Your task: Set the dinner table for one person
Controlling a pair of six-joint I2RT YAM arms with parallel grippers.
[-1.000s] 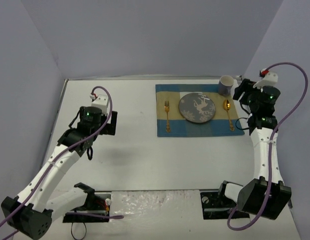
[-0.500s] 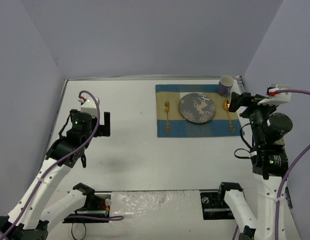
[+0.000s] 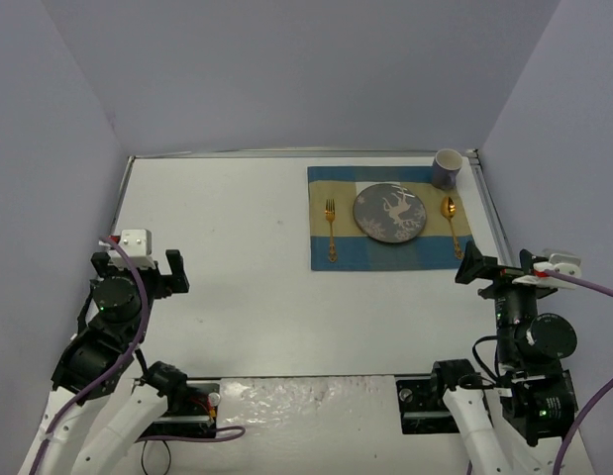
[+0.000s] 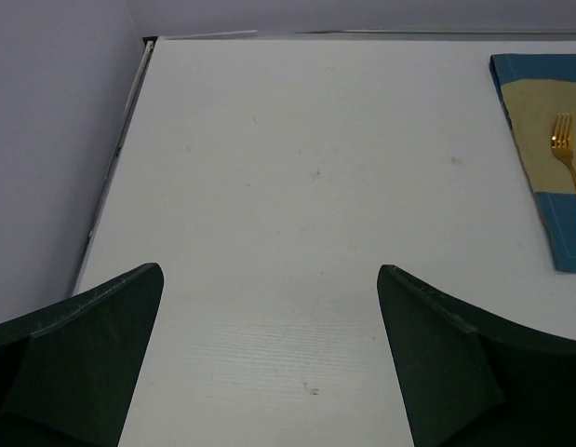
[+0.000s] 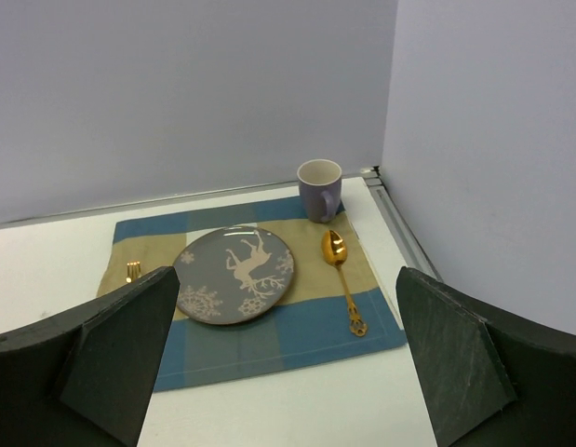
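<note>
Air alone fills the right claw [image 5: 288,279], its fingers spread wide with nothing between them. The left claw [image 4: 269,275] is released and empty in the same way. Both hang high at the near edge of the table [image 3: 256,287], which stretches away white and flat beneath and ahead of them.

Straight out from the right claw, toward the far right corner, lies the striped placemat [image 3: 331,178]. At its centre is the plate [image 3: 389,214], with the fork [image 3: 331,230] to its left and the spoon [image 3: 452,226] to its right. Both utensils have their long axes running near-to-far, handles toward the arms. The mug [image 3: 447,168] stands upright at the mat's far right corner, just beyond the spoon's bowl.

The left claw is well apart from all this and catches only the fork and the mat's left edge at the rim of its view. The setting looks complete. Any touch-up would fall to the right arm, reaching forward along the spoon's line.
</note>
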